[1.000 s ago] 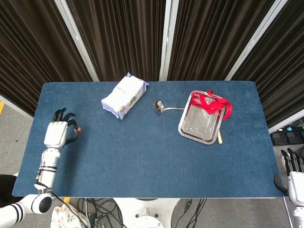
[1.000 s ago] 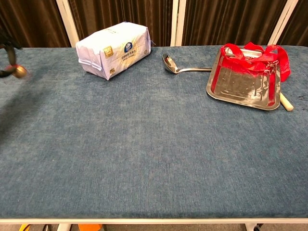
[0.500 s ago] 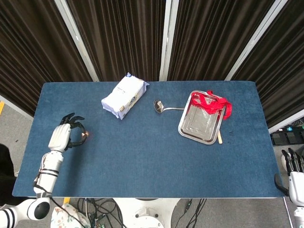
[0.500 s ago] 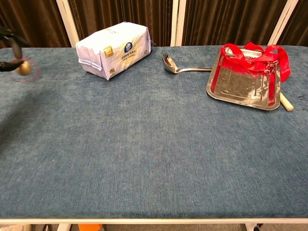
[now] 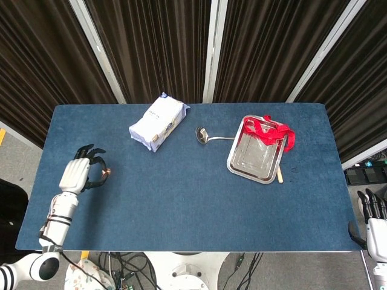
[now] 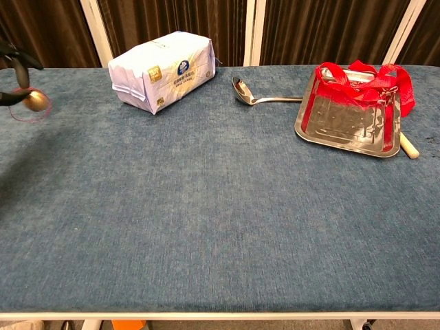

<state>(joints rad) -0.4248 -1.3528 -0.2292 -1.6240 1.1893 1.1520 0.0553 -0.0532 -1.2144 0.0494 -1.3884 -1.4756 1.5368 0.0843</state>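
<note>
Your left hand (image 5: 78,173), low left of the head view, pinches a small gold-brown object (image 6: 34,102) above the table (image 5: 181,199), not yet set down; right hand (image 5: 376,223) hangs idle, fingers apart, holding nothing.

The left hand (image 5: 77,174) has a white shell on its back and thin black fingers (image 5: 91,149), and behind it runs a white forearm with dark rings around it, down to a round white joint with black bands at the bottom corner. The right hand (image 5: 375,226) peeks in at the far edge and looks the same, white with black fingers. It may have a dark cable or strap beside it, but too little shows to be sure.
</note>
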